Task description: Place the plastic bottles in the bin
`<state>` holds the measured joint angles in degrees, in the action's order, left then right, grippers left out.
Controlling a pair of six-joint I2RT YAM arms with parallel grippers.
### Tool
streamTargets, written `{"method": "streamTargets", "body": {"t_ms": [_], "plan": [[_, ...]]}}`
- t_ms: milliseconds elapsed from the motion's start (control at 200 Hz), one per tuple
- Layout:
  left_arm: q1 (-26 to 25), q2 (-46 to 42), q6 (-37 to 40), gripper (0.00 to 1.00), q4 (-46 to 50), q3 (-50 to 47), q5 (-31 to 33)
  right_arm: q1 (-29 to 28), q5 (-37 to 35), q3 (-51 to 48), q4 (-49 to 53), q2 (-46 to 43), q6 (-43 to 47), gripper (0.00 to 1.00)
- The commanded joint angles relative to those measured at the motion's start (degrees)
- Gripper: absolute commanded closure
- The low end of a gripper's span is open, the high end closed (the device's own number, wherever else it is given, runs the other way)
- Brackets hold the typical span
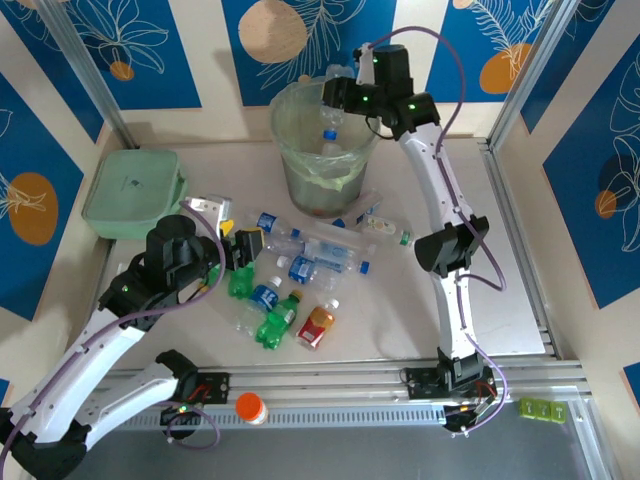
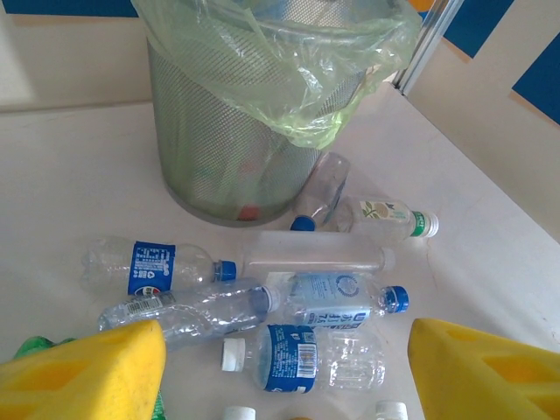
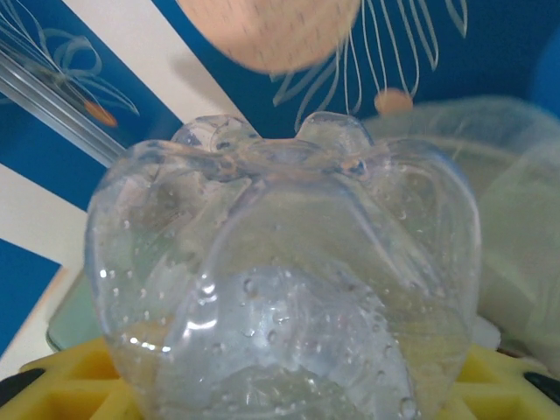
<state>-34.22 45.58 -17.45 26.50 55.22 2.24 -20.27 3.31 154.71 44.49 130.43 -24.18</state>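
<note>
**Step in hand:** delivery of one bottle to the bin by the right arm.

**Right end effector** (image 1: 343, 97): positioned over the mouth of the bin (image 1: 292, 165), which stands at the middle of the table's (image 1: 450, 300) far edge. The wrist view shows the yellow fingers pinching a clear bottle (image 3: 289, 262) by its body, with the lobed base towards the camera. By judgement, the bottle hangs neck-down.

**Left end effector** (image 2: 284, 367): jaws spread and empty, poised high over the heap. A blue-labelled bottle (image 2: 302, 357) lies on its side between the finger lines.

**Plastic bottles** (image 1: 300, 265): scattered across the middle of the table, from the foot of the bin towards the near edge. Most lie flat and several touch one another.

**Recommendations:**
- Confirm that the held bottle is wholly inside the rim line before the fingers part. The liner bag (image 2: 289, 79) droops loosely over the rim and could deflect a bottle dropped near the edge.
- Lower the neck slightly into the mouth, then release in one clean opening.
- Lift straight up afterwards, so that no finger catches the bag.
- Keep the left arm at the heap, away from the bin, until the right arm is out of the way.
- Grip the next bottle across its body, as these light bottles are likely to roll.
</note>
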Motion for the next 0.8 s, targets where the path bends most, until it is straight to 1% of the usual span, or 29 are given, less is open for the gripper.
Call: {"method": "streamTargets", "body": {"t_ms": [0,140,335,570,650,735,795], "plan": [[0.6,-0.3,1.2,0.27,-1.2,-0.6,0.5,-1.0,2.1,0.5,-3.5,2.1,1.3,0.49],[0.6,-0.4,0.9,0.27,-1.5,-0.9,-0.3,-1.7,2.1,5.1,0.6,7.7,1.4,0.48],[0.7,-0.5,1.0,0.26,-1.5,-0.9,0.0,-3.9,1.1,1.9,0.1,9.0,4.6,0.47],[0.6,-0.9,1.2,0.26,-1.1,-0.9,0.9,-4.1,1.5,1.8,1.5,11.2,4.2,0.45],[0.6,-1.1,1.1,0.25,-1.1,-0.9,1.1,-4.4,1.5,1.8,1.9,11.4,4.7,0.42],[0.6,-1.1,1.1,0.25,-1.2,-0.9,1.1,-4.7,1.1,1.8,2.3,11.3,4.7,0.35],[0.7,-1.1,1.3,0.25,-1.2,-0.9,1.3,-4.7,1.2,1.8,2.3,10.8,4.7,0.33]]}}
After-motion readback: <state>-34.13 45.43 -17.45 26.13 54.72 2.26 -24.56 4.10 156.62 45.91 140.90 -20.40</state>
